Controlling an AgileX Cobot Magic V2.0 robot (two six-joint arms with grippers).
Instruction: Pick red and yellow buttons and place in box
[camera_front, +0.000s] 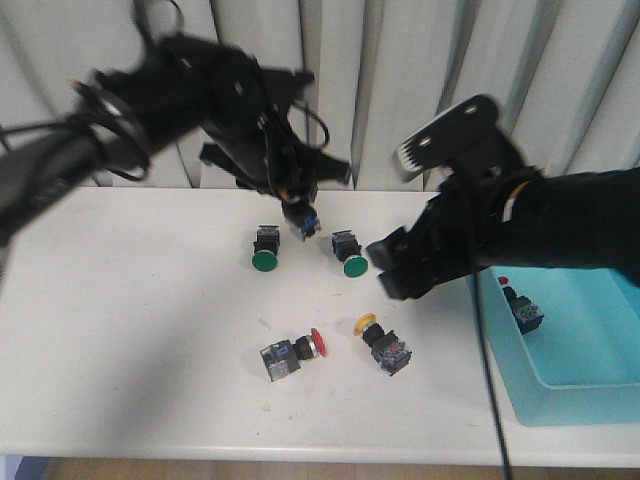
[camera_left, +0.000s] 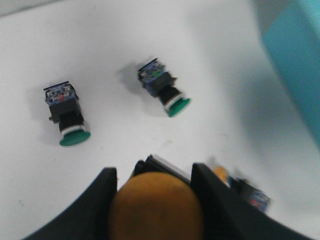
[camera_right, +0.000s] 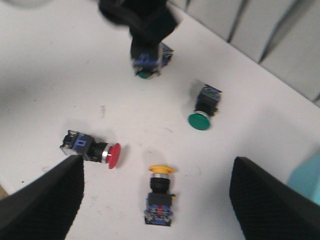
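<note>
My left gripper (camera_front: 298, 215) is shut on a yellow button (camera_left: 156, 205) and holds it above the back of the table; its cap fills the space between the jaws. My right gripper (camera_front: 395, 270) is open and hovers over the second yellow button (camera_right: 160, 196), which lies on the table between the fingers (camera_right: 50, 200) in the right wrist view. This button also shows in the front view (camera_front: 382, 345). A red button (camera_front: 292, 353) lies to its left on the table. Another red button (camera_front: 520, 305) lies inside the light-blue box (camera_front: 585, 395) at the right.
Two green-capped buttons (camera_front: 264, 248) (camera_front: 348, 252) lie at mid-table, below the left gripper. The box sits at the table's right front corner. A grey curtain hangs behind the table.
</note>
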